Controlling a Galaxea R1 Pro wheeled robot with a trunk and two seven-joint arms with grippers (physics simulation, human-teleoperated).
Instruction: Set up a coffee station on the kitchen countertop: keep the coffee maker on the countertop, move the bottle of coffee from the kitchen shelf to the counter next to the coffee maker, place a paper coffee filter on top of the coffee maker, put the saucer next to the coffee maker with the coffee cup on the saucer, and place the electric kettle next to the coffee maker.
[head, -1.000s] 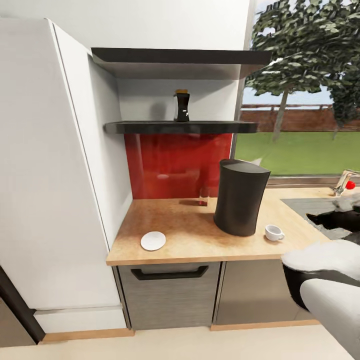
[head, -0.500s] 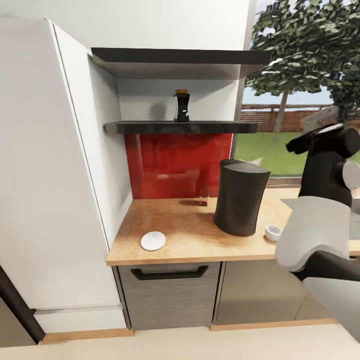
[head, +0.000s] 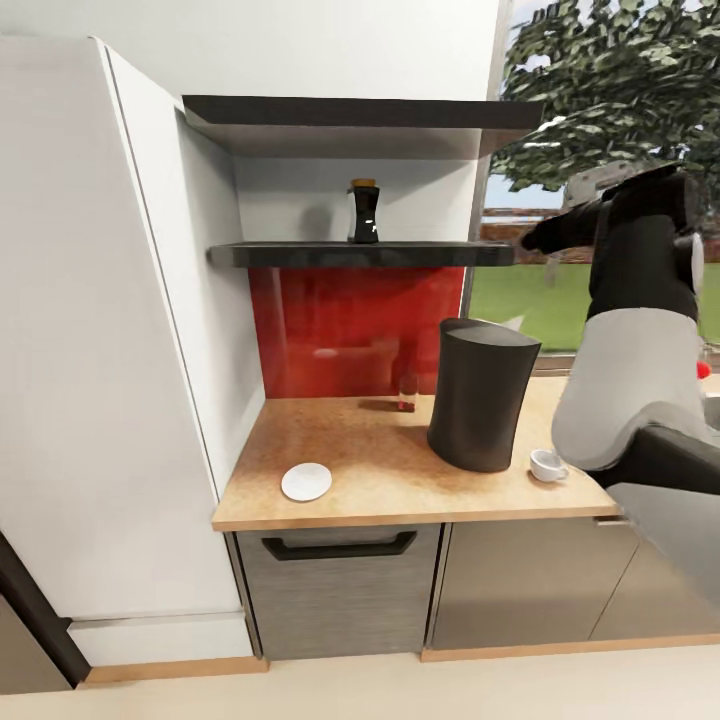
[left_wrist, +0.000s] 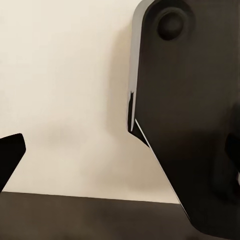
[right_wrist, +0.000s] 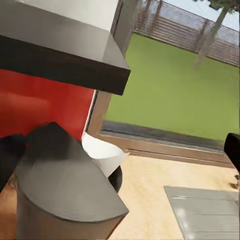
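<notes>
- Bottle of coffee (head: 363, 211): upright on the kitchen shelf (head: 360, 255), long axis vertical, about mid-shelf, above the red backsplash (head: 340, 330).
- Coffee maker (head: 482, 394): tall dark body standing on the tabletop (head: 370, 470), below and to the right of the bottle. The right wrist view looks down on its top (right_wrist: 65, 195), with a white paper coffee filter (right_wrist: 102, 155) seemingly tucked at its far edge.
- Saucer (head: 306, 482): flat on the tabletop near the front edge, well left of the coffee maker and apart from it.
- Coffee cup (head: 547, 465): on the tabletop just right of the coffee maker's base, not on the saucer.
- Small red-based glass item (head: 406, 392): at the backsplash, beside the coffee maker; identity unclear.
- Right end effector (head: 545, 236): raised at about shelf height, off the shelf's right end. Its fingertips frame the edges of the right wrist view, apart, nothing between them.
- Left end effector: two dark fingertips show at the edges of the left wrist view, wide apart; it is open.
- Governing relation: the bottle lies to the left of the right end effector, at roughly its own level, along the shelf; judged the nearer arm for a sideways reach onto the upright bottle.
</notes>
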